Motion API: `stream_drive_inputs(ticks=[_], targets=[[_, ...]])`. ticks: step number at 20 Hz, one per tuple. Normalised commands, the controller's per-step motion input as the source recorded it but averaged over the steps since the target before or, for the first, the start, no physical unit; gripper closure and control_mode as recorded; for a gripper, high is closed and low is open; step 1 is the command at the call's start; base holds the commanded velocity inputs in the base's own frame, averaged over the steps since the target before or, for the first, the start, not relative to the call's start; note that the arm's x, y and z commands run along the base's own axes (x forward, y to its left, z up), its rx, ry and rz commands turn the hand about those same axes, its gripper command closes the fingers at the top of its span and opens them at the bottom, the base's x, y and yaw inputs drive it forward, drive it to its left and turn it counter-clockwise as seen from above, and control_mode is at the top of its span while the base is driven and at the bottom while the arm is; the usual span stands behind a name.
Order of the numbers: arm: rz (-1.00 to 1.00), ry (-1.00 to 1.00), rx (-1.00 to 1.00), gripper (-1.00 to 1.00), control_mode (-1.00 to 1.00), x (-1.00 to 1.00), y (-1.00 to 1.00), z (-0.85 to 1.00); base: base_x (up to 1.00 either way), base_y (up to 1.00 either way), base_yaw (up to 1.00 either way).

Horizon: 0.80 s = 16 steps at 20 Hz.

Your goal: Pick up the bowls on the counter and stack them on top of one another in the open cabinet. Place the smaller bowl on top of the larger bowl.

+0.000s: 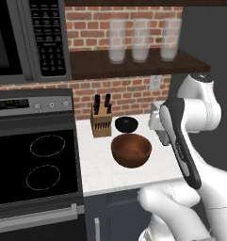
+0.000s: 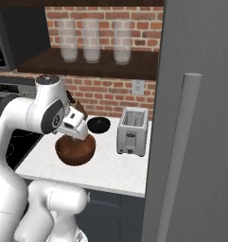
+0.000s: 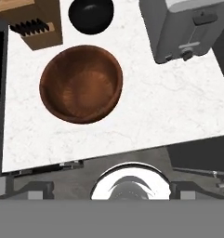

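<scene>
fingers spread wide with nothing between them: that is how the gripper stands, its two dark tips low at the bottom of the hand view, over the front edge of the counter. the hand looks straight down from above.

the larger bowl, reddish-brown and wooden, sits upright on the counter, ahead of the fingertips and toward the left one, well apart from both. the smaller bowl, glossy black, rests just behind it, near but not touching. beside the black bowl, to the left, stands a wooden knife block; to the right a grey toaster.

from the left base view the brown bowl lies near the counter's middle, the black bowl behind it next to the knife block. above, the open cabinet with its brick back wall carries three pale glass jars. a stovetop lies left of the counter, a microwave over it.

in the right base view the arm's wrist hides part of the brown bowl.
</scene>
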Motion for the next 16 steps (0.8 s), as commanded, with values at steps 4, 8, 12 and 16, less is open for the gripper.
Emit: stream_drive_inputs(ticks=[4,8,12,16], targets=[[-0.1,0.0,0.09,-1.0,-1.0,0.0,-0.04,-0.48,0.0,0.0,0.0],[-0.01,0.01,0.06,-1.0,-1.0,0.11,-0.08,-0.52,0.0,0.0,0.0],[0.0,0.06,0.02,-1.0,-1.0,0.29,0.0,-0.42,0.0,0.0,0.0],[-0.02,0.05,0.0,-1.0,-1.0,0.36,0.0,-0.29,0.0,0.0,0.0]])
